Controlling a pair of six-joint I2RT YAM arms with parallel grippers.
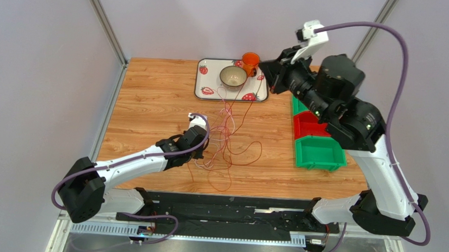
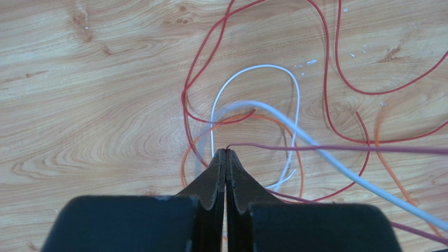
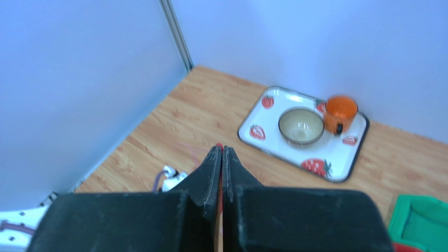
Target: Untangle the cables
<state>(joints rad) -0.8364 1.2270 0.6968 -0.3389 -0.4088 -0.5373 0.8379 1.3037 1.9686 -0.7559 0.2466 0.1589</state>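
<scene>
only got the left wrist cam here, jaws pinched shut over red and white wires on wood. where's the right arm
Observer: The right gripper is raised over the far side of the table, jaws shut.
Operator: anything else on the table
Observer: A strawberry tray sits at the far edge, holding a bowl and an orange cup.
Operator: what's off to the right
Observer: A green bin with a red bin behind it, both apart from the cables.

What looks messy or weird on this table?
The cables lie in a tangled heap mid-table, red, orange and white loops crossing each other. The tray, bowl and cup look tidy, nothing spilled.
</scene>
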